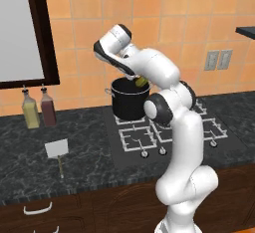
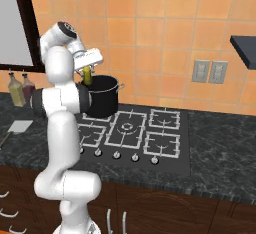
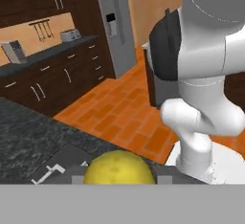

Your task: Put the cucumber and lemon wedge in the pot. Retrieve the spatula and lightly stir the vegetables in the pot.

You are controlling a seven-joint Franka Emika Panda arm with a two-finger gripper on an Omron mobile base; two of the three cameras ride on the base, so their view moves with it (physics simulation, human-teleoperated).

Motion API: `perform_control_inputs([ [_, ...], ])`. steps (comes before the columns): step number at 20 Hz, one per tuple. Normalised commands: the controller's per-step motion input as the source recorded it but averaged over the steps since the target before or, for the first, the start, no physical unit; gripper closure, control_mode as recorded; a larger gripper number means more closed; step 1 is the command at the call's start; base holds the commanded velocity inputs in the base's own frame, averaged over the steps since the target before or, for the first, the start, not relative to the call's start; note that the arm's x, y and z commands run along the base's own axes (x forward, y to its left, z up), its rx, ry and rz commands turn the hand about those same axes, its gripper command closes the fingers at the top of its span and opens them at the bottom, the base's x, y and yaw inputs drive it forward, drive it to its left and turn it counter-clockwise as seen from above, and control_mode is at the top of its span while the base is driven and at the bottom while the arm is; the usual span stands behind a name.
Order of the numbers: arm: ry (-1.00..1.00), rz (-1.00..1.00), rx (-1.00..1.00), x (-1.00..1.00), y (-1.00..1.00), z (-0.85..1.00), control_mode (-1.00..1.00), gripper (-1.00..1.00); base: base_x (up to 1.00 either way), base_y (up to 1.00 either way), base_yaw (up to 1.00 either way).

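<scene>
The lemon wedge (image 2: pixel 88 74) is pinched in the gripper (image 2: pixel 87 76), hanging right above the mouth of the pot (image 2: pixel 102 97) — a yellow-green piece between the fingers, with the jaws partly closed around it. From the hand's own camera the same yellow lump (image 3: pixel 118 168) sits at the very bottom, right by the fingertips. From the other side the wedge (image 1: pixel 141 81) shows just over the pot's rim (image 1: pixel 130 82), below the hand.

So, as I read it, the lemon is on the point of going in but has not been let go. Whether the cucumber is already inside I cannot tell — the pot's inside is dark and hidden from here, and no cucumber lies on the counter that I can see.

The spatula (image 1: pixel 58 152) lies flat on the dark counter (image 1: pixel 30 147), well apart from the gripper and off to its left, blade toward the two bottles (image 1: pixel 39 108) by the wall. It looks untouched, so fetching it and the stirring are both left to do once the wedge is dropped.
</scene>
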Motion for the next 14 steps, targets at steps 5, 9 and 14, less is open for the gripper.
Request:
perform_control_inputs([
  [5,-0.13,0.63,-0.12,0.00,-0.42,0.00,-1.00,1.00,0.00,0.00,0.00],
  [9,-0.16,0.57,0.00,-0.14,-0.66,0.50,-1.00,1.00,0.00,0.00,0.00],
  [14,0.15,0.35,0.06,0.61,-0.16,0.13,-1.00,1.00,0.00,0.00,0.00],
])
